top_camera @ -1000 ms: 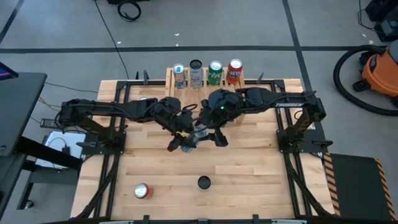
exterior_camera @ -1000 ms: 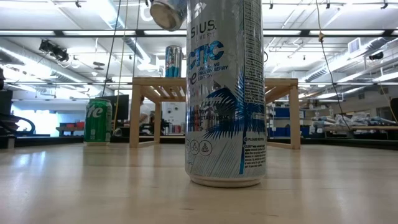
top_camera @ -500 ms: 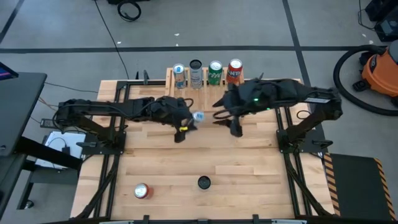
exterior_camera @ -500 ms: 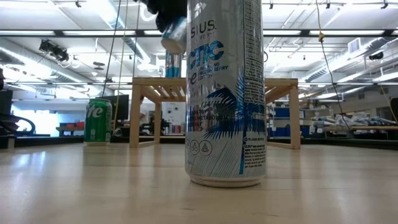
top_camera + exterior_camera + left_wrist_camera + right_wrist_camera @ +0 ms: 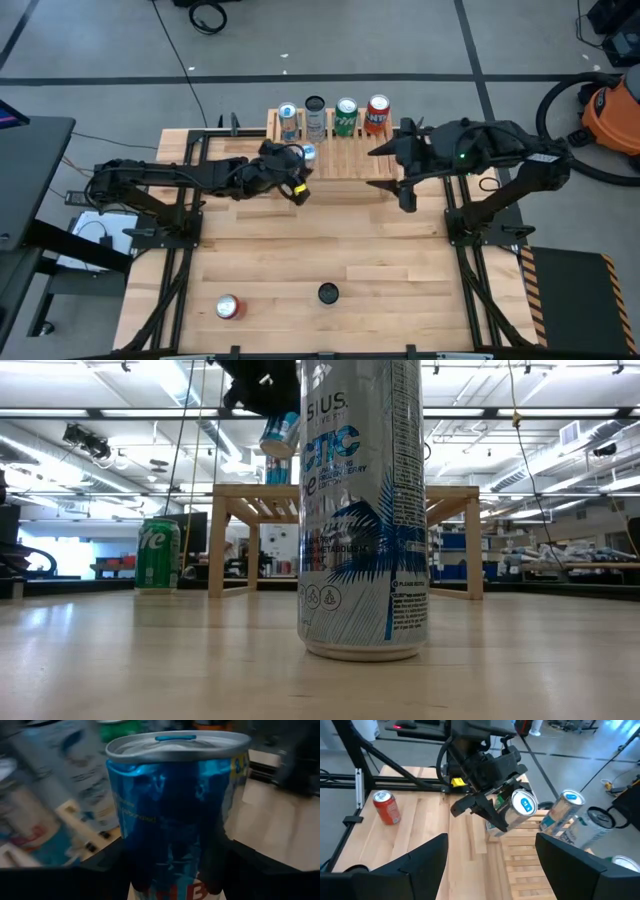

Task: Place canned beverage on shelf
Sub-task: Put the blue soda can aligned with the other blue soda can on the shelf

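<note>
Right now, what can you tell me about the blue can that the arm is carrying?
The blue can is a shiny metal drink can with a silver lid and pull tab and red lettering low on its side. The left pincer is shut on it, its dark fingers pressing the body from both sides. The can is off the table, tilted with its lid towards the shelf, above the shelf's near edge, close to the cans already standing there.

Robotics lab or workshop: grey taped floor (image 5: 120,40), orange shop vacuum (image 5: 612,110), ceiling strip lights (image 5: 150,412), cluttered workbenches (image 5: 570,568) behind the wooden tabletop (image 5: 260,250).
</note>
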Motion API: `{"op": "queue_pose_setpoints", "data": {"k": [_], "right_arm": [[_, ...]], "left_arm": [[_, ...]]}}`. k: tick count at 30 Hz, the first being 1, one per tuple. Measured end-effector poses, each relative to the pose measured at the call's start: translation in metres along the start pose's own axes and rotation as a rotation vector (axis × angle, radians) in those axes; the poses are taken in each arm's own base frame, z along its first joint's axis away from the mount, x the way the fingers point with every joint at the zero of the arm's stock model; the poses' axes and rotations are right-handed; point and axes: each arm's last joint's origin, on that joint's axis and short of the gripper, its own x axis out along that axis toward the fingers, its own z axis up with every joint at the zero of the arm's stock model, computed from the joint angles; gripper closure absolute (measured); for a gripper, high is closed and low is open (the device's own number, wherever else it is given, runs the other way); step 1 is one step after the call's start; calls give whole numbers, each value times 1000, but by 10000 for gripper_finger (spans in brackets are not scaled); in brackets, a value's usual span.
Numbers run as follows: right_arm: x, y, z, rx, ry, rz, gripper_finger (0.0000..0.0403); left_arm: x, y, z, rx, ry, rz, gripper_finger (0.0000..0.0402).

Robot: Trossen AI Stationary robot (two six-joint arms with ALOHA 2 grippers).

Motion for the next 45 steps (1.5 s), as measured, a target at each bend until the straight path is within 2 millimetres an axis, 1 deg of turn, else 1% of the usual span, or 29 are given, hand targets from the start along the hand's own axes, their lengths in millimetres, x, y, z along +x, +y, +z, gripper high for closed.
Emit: {"op": "queue_pose_setpoints", "data": {"k": [4,10,15,18,22,26,29,32,35,39,43,45], "right_arm": [[-4,-2,0,2,-8,-39,94],[-11,-4,0,56,-25,-38,95],[-19,-5,1,67,-61,-48,95],[-24,-5,3,80,-86,-42,95],[-27,-2,5,94,-112,-17,96],[-29,4,7,111,-136,12,96],[-31,8,7,104,-140,33,96],[-32,12,7,98,-142,51,96],[-34,16,7,89,-143,72,96],[-36,21,6,78,-142,106,96],[-38,27,6,66,-142,163,96],[-39,29,6,60,-142,181,96]], "left_arm": [[-2,0,0,-54,-20,76,170],[-10,-4,-5,-87,-61,239,170],[-16,-10,-7,-140,-109,316,170],[-17,-11,-8,-187,-124,327,170],[-10,-15,-14,-188,-131,391,170],[5,-17,-21,-189,-126,449,170],[13,-17,-24,-228,-132,468,170],[22,-19,-28,-232,-139,505,170],[27,-19,-29,-263,-152,519,170],[34,-23,-37,-262,-163,569,170],[37,-25,-40,-295,-186,593,170],[42,-25,-45,-287,-182,611,170]]}}
